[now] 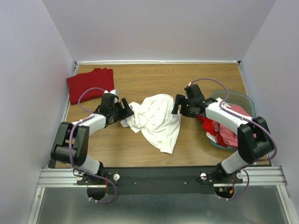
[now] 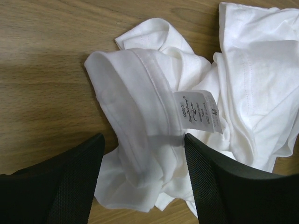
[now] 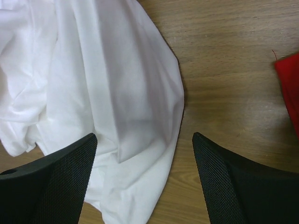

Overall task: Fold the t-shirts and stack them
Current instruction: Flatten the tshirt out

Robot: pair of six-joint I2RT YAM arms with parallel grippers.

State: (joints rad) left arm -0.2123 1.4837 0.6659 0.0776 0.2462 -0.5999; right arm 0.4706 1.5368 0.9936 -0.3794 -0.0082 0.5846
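Wood-grain table (image 1: 140,151) enclosed by plain pale walls (image 1: 28,70) on three sides.

Item 1, white t-shirt (image 1: 159,120): lies crumpled at mid-table, between the two arms, unfolded. In the left wrist view its ribbed collar (image 2: 140,93) is doubled over and the neck label (image 2: 197,112) faces up.

Item 2, dark red t-shirt (image 1: 89,84): lies folded flat at the far left corner of the table, well apart from the white one.

Item 3, red and pink t-shirts (image 1: 223,130): heaped in the teal bin (image 1: 240,99) at the right edge.

Left gripper (image 1: 126,108): at the white shirt's left edge. Jaws spread wide; nothing clamped. From its own camera (image 2: 143,137) the collar fold lies in the gap between the fingers (image 2: 70,182). Whether the pads touch the cloth cannot be told.

Right gripper (image 1: 177,105): at the shirt's right edge, near the bin. Jaws likewise spread wide, holding nothing. From its camera (image 3: 144,136) the smooth hem side of the white shirt lies partly in the gap, with bare wood beside it. Contact cannot be confirmed. A strip of red cloth (image 3: 289,88) shows at the right margin of that view.
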